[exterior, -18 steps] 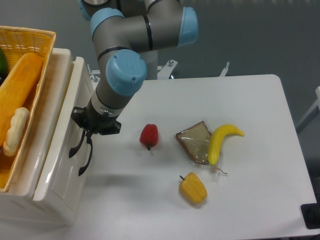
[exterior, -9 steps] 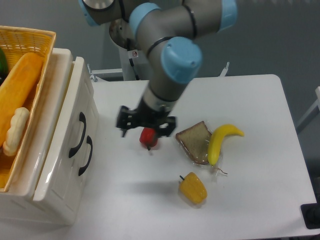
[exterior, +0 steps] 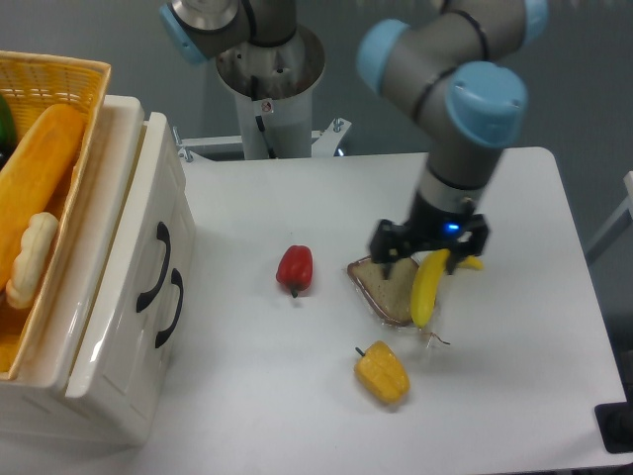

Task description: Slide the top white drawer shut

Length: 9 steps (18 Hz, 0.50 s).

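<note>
White top drawer [exterior: 148, 277] lies well left of our hand [exterior: 430, 252], which is released.

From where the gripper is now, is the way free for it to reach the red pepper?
Probably yes. The gripper hangs above the bread slice and the banana, and only bare table lies between it and the red pepper.
</note>
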{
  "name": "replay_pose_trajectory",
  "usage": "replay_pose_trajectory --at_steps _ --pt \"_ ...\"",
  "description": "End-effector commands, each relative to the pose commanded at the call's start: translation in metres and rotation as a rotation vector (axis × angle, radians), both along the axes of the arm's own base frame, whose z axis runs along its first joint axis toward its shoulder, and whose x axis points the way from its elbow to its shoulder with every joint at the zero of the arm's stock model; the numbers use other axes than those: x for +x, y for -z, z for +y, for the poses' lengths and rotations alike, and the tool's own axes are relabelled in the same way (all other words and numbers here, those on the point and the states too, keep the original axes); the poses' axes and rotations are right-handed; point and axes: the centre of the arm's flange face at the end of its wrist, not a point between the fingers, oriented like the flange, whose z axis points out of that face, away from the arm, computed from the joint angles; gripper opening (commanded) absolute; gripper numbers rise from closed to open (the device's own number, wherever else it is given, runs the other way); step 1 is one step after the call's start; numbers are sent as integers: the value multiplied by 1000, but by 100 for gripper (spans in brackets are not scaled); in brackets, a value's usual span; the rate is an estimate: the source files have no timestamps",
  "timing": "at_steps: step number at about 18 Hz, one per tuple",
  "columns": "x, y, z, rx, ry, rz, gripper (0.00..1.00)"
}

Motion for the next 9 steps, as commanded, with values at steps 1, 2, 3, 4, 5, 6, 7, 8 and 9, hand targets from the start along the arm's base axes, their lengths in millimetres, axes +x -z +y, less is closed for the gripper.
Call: replay_pose_trajectory --at_steps 1,2,3,4,5,6,7,8,9 --pt "-11 11 -4 -25 60 4 100" --pt "-21 17 -7 -55 132 16 100" --pt "-28 19 -16 -75 190 23 100" --pt "-34 19 -23 -78 239 26 100" --pt "-39 19 -31 -78 283 32 100" --pt "-44 20 -39 -79 329 32 100" --pt "-49 22 -48 -81 378 31 100" --pt "-54 26 -57 -82 432 26 100" --pt "-59 28 -66 -83 488 23 100"
